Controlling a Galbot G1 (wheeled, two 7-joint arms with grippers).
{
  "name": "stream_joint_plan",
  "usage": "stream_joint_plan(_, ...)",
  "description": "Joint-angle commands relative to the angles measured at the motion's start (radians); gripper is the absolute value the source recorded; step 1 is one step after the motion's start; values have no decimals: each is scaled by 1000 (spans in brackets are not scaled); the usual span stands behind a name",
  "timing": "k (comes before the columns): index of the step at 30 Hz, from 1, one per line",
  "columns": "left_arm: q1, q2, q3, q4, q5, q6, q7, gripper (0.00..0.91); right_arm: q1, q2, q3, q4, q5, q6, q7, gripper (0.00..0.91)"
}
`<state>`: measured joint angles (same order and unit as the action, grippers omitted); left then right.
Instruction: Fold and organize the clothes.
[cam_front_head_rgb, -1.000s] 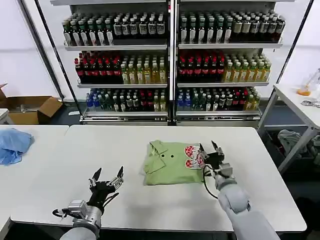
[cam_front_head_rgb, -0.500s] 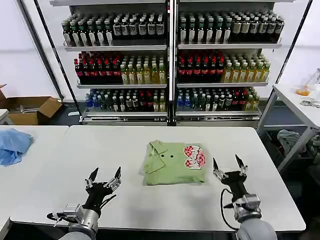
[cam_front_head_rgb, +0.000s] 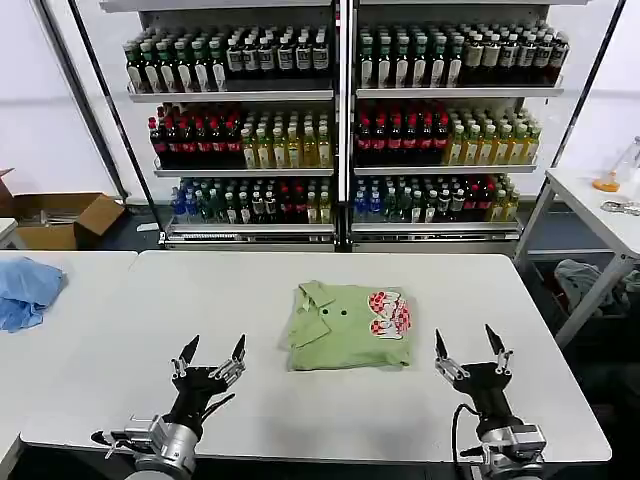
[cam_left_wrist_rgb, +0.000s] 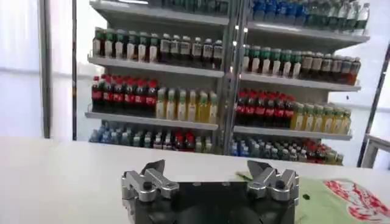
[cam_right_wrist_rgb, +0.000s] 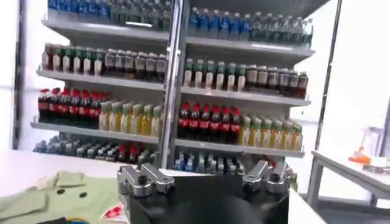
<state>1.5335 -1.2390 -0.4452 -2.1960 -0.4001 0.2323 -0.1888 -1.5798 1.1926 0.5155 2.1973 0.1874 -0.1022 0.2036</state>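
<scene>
At the centre of the head frame, the folded shirt (cam_front_head_rgb: 348, 326) lay flat on the white table (cam_front_head_rgb: 300, 400), collar toward the left and its red-and-white patch on the frame's right side. Toward the lower left, the left claw (cam_front_head_rgb: 211, 355) hovered over the table with fingers spread, well apart from the shirt. Toward the lower right, the right claw (cam_front_head_rgb: 469, 347) pointed up and away, also spread, near the shirt's right edge but clear of it. At the far left edge lay a blue cloth (cam_front_head_rgb: 25, 290). From the left wrist, the shirt's patch showed at the lower right (cam_left_wrist_rgb: 353, 198) beyond the claw (cam_left_wrist_rgb: 210, 173). From the right wrist, the collar and buttons (cam_right_wrist_rgb: 67, 193) showed at the lower left, beside that claw (cam_right_wrist_rgb: 206, 173).
</scene>
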Motion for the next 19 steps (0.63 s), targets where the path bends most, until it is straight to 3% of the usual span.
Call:
stream_joint_plan(1,12,-1,-4,-9,5,-3,9,907,-64,10,27,75,-21,-3,24,907)
stream_joint_plan(19,1,15,-3,9,9,-3,29,907,-69,7,41,79,-43,-27,31,907)
